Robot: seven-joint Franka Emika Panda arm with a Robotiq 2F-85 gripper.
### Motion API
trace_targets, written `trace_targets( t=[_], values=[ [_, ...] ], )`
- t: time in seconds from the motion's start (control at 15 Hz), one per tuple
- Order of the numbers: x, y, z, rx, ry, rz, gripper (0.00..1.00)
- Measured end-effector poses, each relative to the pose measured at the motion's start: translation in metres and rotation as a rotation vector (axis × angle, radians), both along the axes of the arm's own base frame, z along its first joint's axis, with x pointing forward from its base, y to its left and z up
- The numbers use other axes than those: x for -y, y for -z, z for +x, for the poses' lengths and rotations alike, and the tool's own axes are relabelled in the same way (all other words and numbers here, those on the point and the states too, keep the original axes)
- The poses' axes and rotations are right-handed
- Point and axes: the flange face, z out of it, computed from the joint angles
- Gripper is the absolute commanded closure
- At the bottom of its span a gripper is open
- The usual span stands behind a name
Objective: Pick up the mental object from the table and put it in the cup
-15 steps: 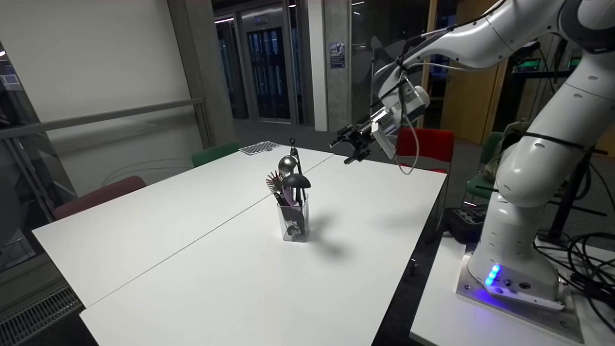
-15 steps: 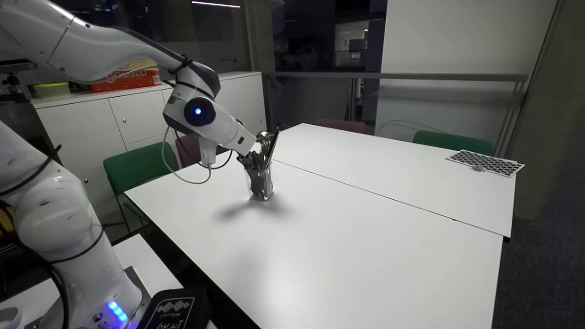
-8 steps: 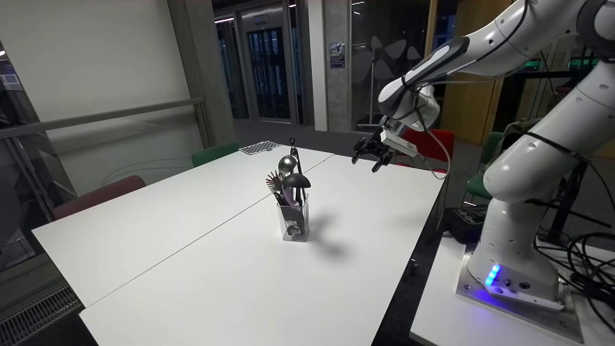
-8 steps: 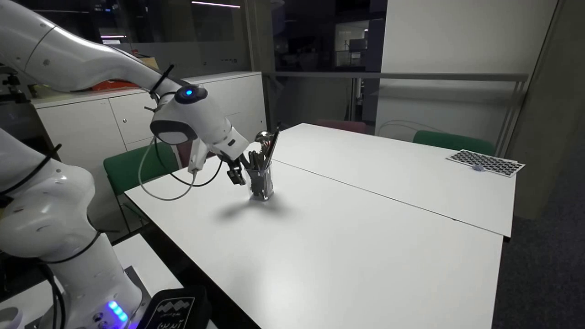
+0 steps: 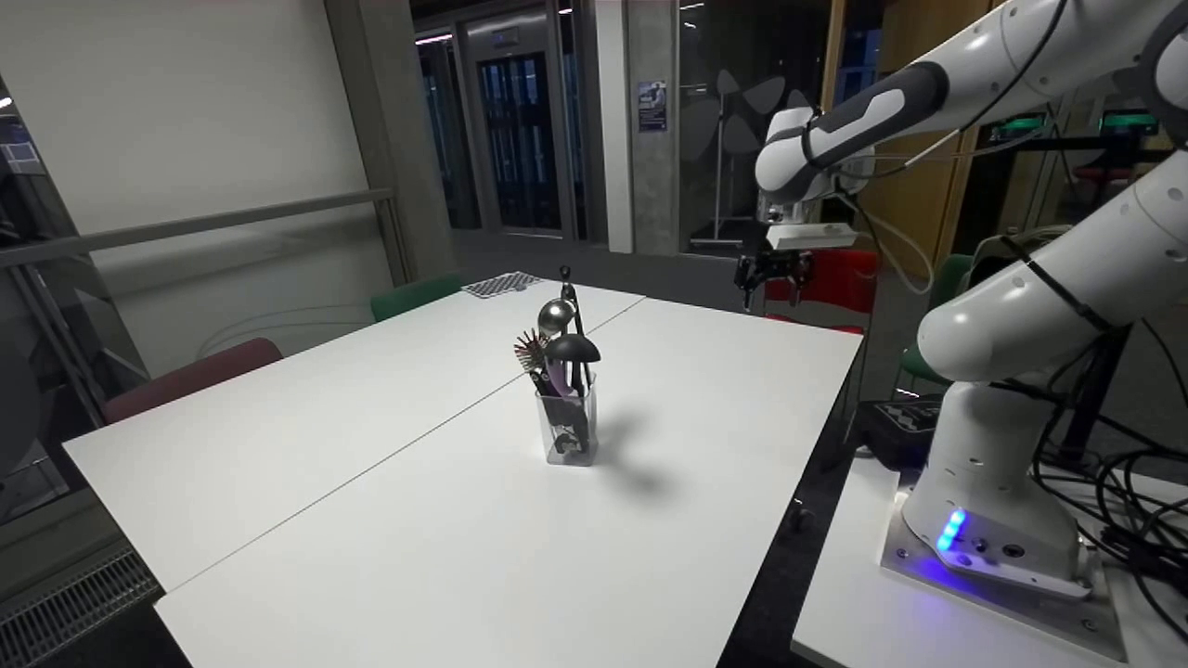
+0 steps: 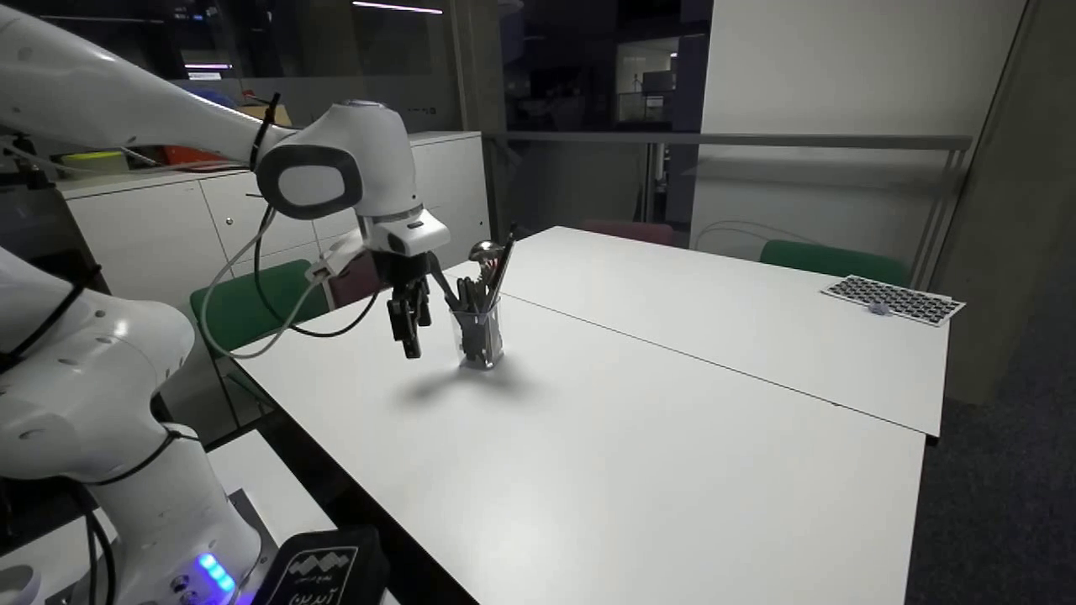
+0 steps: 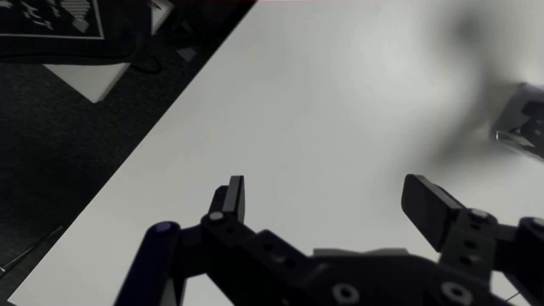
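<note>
- The gripper (image 5: 771, 295) has swung from a slant to straight down and off toward the right of an exterior view, away from the cup (image 5: 548, 429): likely retreating after placing
- Jaws spread wide, gripping nothing
- The metal object stands in the cup, mid-frame
- Clear, square-sided cup; in it a shiny round-headed utensil (image 5: 556, 316), a smooth black dome (image 5: 574, 349), a bristly brush (image 5: 531, 352)

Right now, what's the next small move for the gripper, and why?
I'd probably raise the gripper a little, straight up, leaving the clear cup untouched. It looks as if the placing is done: the round-headed metal utensil already stands in the cup, and the gripper hangs apart from it with its jaws open and nothing between them.
</note>
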Motion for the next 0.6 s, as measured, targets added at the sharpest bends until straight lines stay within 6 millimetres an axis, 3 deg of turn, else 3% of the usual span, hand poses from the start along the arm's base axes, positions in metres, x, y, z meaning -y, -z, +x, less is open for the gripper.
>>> trace_targets(
  t=[0.2, 0.6],
  values=[
    [0.004, -0.026, -0.004, -0.029, -0.090, 0.047, 0.00],
    [0.003, -0.029, -0.003, -0.028, -0.105, 0.051, 0.00]
  ],
)
